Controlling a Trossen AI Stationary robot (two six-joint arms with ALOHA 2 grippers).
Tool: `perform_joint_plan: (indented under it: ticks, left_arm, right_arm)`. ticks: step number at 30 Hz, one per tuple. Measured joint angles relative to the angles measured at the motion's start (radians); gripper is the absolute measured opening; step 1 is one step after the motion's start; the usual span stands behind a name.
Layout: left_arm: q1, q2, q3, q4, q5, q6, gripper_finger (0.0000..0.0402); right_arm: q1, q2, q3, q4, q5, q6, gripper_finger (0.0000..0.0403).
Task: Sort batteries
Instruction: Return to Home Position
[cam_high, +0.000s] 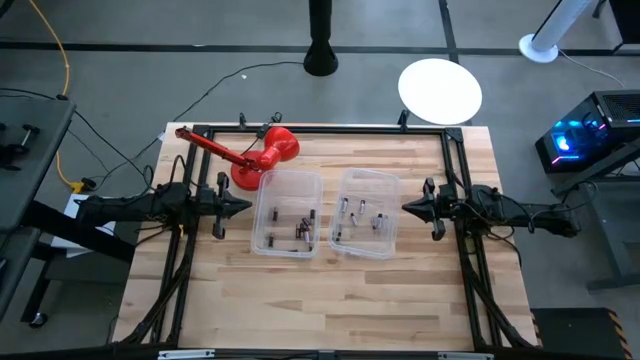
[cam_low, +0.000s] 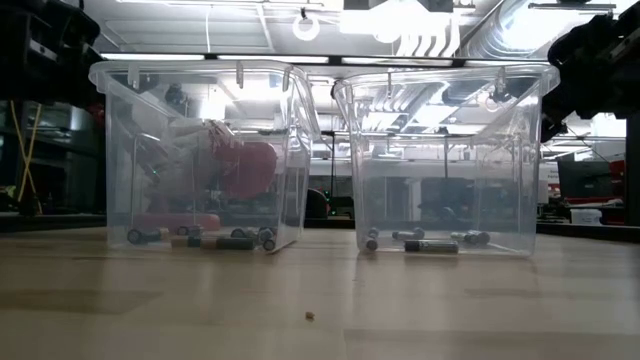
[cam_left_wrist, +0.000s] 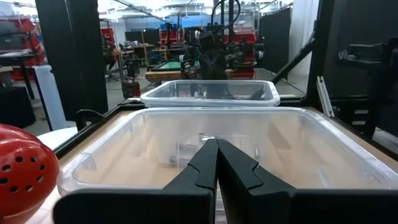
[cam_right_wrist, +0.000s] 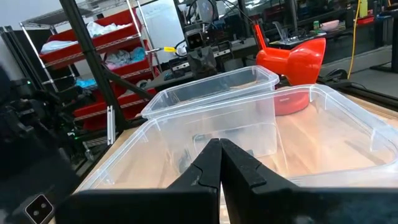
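Two clear plastic bins stand side by side mid-table. The left bin holds several dark batteries, which lie on its floor. The right bin holds several silvery batteries, also lying on its floor. My left gripper hovers shut just left of the left bin, its fingers pointing at the bin's wall. My right gripper hovers shut just right of the right bin, fingers toward that bin. Neither holds anything.
A red desk lamp lies behind the left bin, its arm reaching toward the far left corner. A black frame runs around the table's work area. A small crumb lies on the wood in front of the bins.
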Motion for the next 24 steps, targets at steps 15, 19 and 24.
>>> perform_joint_plan:
  ticks: [15,19,24]
  left_arm:
    - [0.000,0.000,0.000,0.000,0.001,-0.026,0.0000]
    - [0.000,0.000,0.000,0.000,0.001,-0.026,0.0000]
    - [0.000,0.000,0.000,0.000,0.001,-0.026,0.0000]
  right_arm:
    - [0.000,0.000,0.001,-0.003,0.000,0.000,0.0000]
    - [0.000,0.000,0.001,-0.003,0.000,0.000,0.0000]
    - [0.000,0.000,0.001,-0.003,0.000,0.000,0.0000]
